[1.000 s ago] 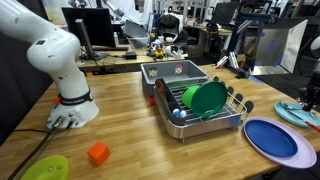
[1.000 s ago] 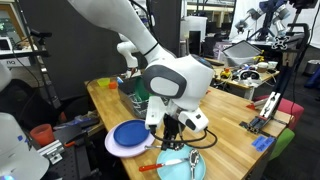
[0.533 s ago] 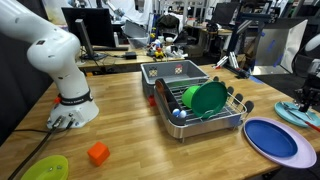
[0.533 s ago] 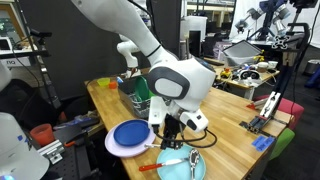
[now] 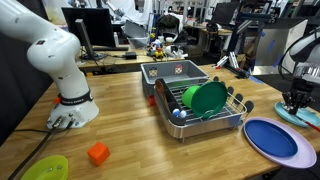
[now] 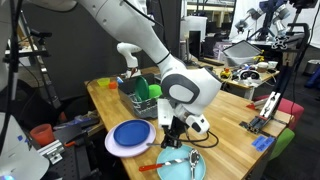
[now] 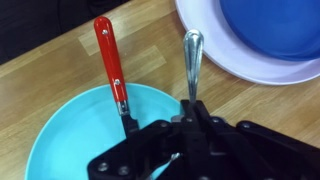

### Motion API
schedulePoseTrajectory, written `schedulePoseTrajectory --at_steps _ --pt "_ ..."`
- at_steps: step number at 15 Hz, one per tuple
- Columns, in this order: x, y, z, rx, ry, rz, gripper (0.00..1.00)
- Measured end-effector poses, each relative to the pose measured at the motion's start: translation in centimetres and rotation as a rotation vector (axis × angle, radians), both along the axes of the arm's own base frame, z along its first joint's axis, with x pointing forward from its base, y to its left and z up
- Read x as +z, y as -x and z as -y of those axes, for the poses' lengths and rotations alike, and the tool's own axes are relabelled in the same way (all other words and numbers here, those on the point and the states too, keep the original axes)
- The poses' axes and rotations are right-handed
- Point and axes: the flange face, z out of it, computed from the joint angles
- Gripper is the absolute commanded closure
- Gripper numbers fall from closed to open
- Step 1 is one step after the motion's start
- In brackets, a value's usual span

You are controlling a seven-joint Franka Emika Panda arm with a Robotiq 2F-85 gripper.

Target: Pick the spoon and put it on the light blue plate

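Spoon held in the gripper over the light blue plate at lower left of the wrist view, bowl end hidden under the gripper, jaws nearly closed, red-handled utensil alongside, wooden table, darker blue plate upper right, cluttered benches behind.

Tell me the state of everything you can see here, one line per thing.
spoon: held in the claw over the light blue plate, handle past its rim
light blue plate: flat on the table
red-handled utensil: front end on that plate, handle on the table
claw: nearly shut, holding the spoon
dark blue plate: flat on a larger lilac plate
green plate: on edge in the dish rack
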Motion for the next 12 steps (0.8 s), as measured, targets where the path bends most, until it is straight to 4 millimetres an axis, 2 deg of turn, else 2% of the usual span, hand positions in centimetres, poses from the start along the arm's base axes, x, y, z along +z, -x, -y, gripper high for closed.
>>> schedulePoseTrajectory --at_steps 4,8,9,10,12 --pt "-2.3 -0.3 0.4 -0.006 -0.012 -0.044 0.99" --pt "-3.3 -0.7 1.4 -0.015 -0.024 -0.065 0.99" --pt "-3.4 -0.9 1.7 -0.017 -0.025 -0.066 0.92" --pt "-3.4 -1.1 2.0 -0.019 -0.026 -0.067 0.69" --pt "-3.5 -1.4 2.2 -0.019 -0.028 -0.069 0.65"
